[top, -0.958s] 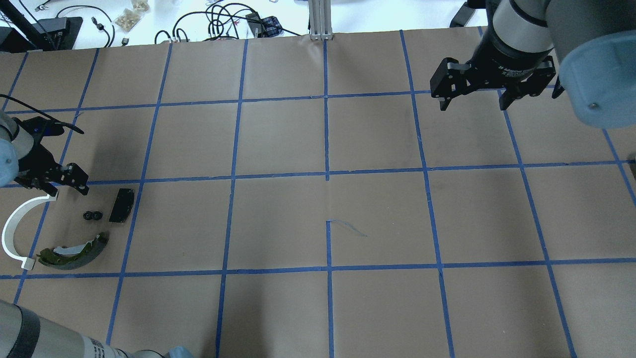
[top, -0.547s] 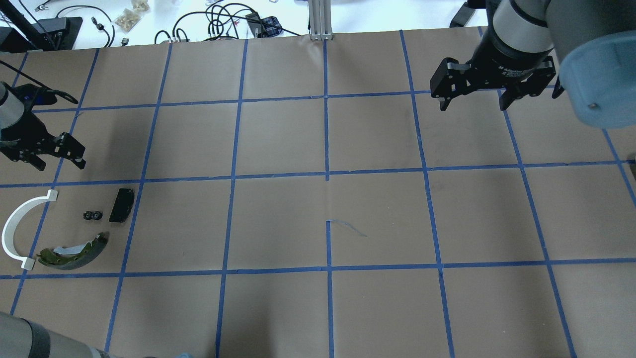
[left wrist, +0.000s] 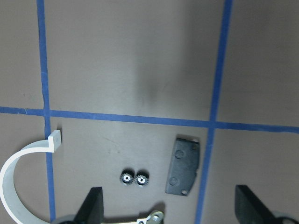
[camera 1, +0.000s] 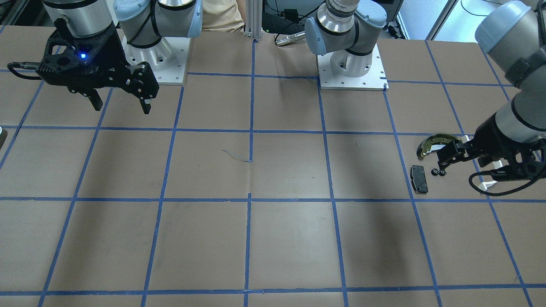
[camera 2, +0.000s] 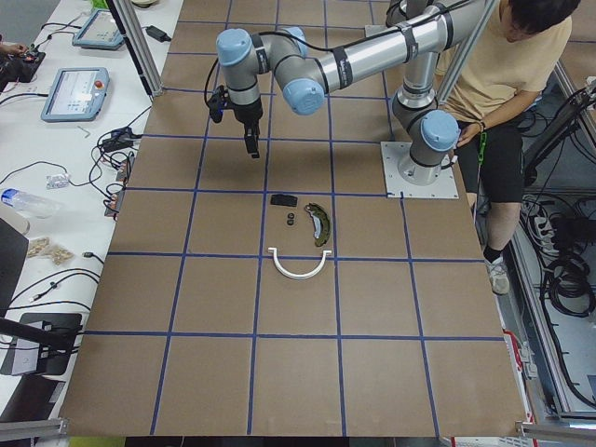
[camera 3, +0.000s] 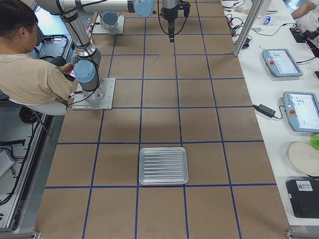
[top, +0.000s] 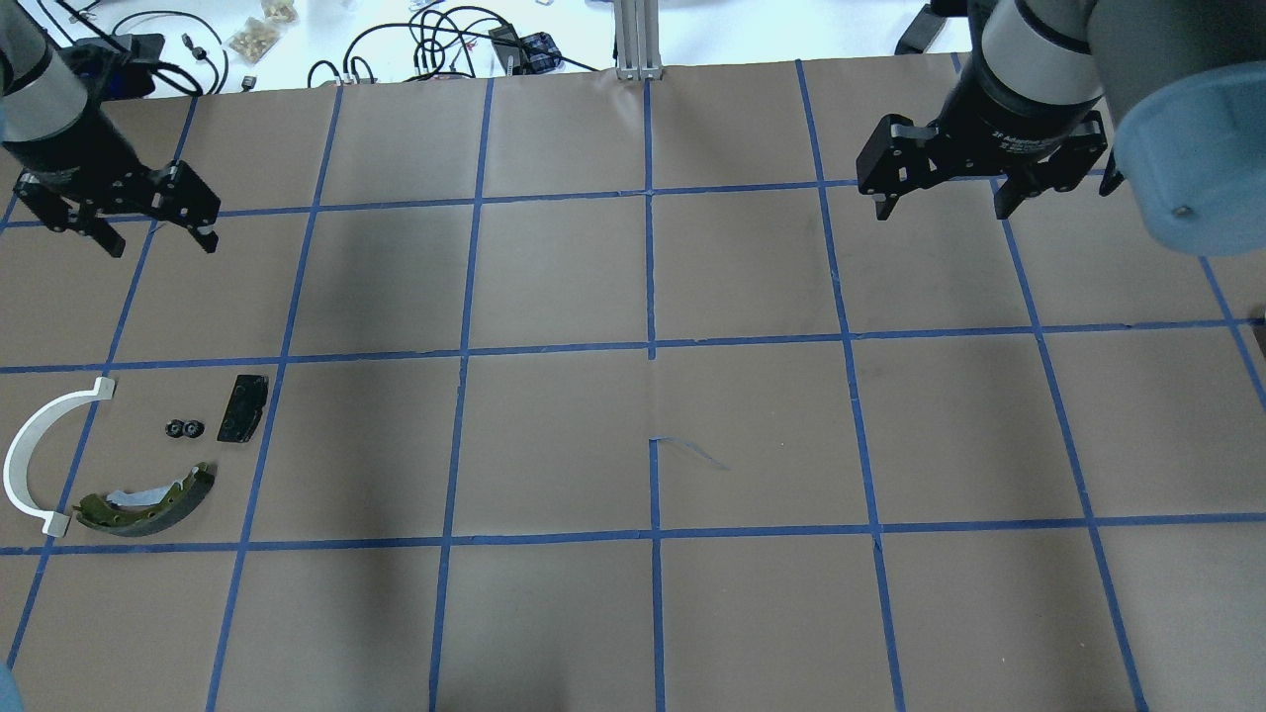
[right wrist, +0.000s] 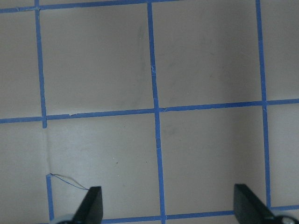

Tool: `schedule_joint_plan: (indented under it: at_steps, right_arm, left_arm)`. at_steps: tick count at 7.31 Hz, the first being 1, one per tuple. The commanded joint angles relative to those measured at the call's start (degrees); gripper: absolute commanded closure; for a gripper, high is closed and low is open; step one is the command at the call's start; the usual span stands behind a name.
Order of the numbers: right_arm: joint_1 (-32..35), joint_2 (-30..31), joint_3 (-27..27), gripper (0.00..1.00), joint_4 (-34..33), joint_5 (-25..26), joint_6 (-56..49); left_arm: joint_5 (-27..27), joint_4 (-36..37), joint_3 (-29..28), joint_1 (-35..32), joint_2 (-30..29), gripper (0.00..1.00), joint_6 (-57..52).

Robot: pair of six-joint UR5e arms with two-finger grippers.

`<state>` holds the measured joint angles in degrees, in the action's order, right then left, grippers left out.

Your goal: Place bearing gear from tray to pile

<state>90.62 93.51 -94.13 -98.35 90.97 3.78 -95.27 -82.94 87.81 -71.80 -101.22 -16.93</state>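
Note:
The bearing gear [top: 184, 428], a small black twin gear, lies on the paper inside the pile. Around it are the black pad [top: 242, 407], the white plastic arc [top: 30, 445] and the brass-and-white brake shoe [top: 148, 499]. The gear also shows in the left wrist view [left wrist: 134, 178] and the front view [camera 1: 438, 172]. My left gripper [top: 158, 242] is open and empty, raised beyond the pile toward the table's far side. My right gripper [top: 945, 211] is open and empty over the far right squares. The silver tray [camera 3: 163, 165] shows only in the right side view, with nothing visible in it.
Cables [top: 445, 44] and small items lie past the table's far edge. An aluminium post [top: 633, 40] stands at its middle. A seated operator [camera 2: 503, 65] is behind the robot bases. Blue tape divides the brown paper into squares.
My left gripper has moved from beside the white arc away to the far side of the table, open and empty. The gear and pile stay put. The right arm has not moved.

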Motion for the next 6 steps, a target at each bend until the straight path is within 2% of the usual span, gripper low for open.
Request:
schedule_joint_plan:
  at_steps: [1,2,4,6]
  right_arm:
    - [0.0,0.0,0.0,0.00,0.0,0.0,0.0]
    - [0.0,0.0,0.0,0.00,0.0,0.0,0.0]
    - [0.0,0.0,0.0,0.00,0.0,0.0,0.0]
    - [0.0,0.0,0.0,0.00,0.0,0.0,0.0]
  left_arm:
    - [1.1,-3.8,-0.7,-8.1,3.3,0.00,3.1]
    - [5.1,-4.7,-0.7,-10.5,5.4,0.00,6.2]
    - [5.4,-4.8,1.7,-15.5,6.7,0.00,11.1]
    - [5.8,-4.7,3.3,-16.6,8.8,0.00,11.7]
